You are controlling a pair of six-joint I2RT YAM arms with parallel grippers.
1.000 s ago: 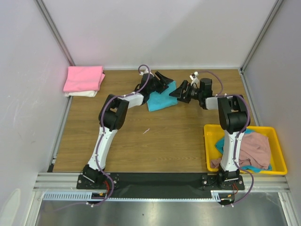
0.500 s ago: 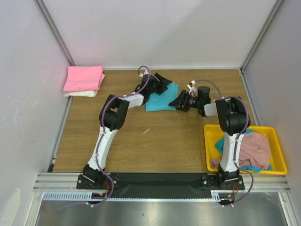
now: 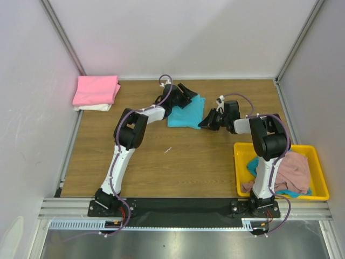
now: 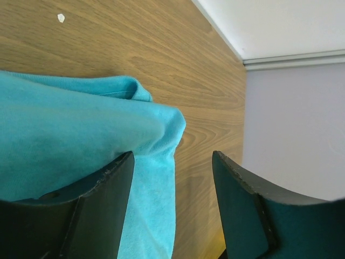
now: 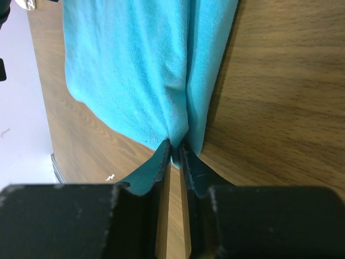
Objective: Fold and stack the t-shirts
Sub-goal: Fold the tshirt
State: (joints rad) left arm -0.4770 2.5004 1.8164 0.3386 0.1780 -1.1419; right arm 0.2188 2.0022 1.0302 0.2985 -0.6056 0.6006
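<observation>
A teal t-shirt (image 3: 183,116) lies partly folded at the back middle of the wooden table. My right gripper (image 3: 205,122) is low at its right edge, shut on a pinch of the teal cloth (image 5: 129,70), with the jaws (image 5: 176,150) closed on the hem. My left gripper (image 3: 188,93) is at the shirt's far edge. It stands open (image 4: 172,181), one finger (image 4: 86,210) resting on the teal cloth (image 4: 81,129) and the other over bare wood. A folded pink t-shirt (image 3: 97,89) lies on a white one (image 3: 92,107) at the back left.
A yellow tray (image 3: 302,198) at the right front holds crumpled shirts, a mauve one (image 3: 294,170) on top and a bit of teal below. White walls close in the table at the back and on both sides. A white scrap (image 3: 168,150) lies mid-table.
My right gripper has gone from open to shut on the teal shirt's right edge and dropped nearer the table. The shirt now lies flatter. The left gripper has barely moved.
</observation>
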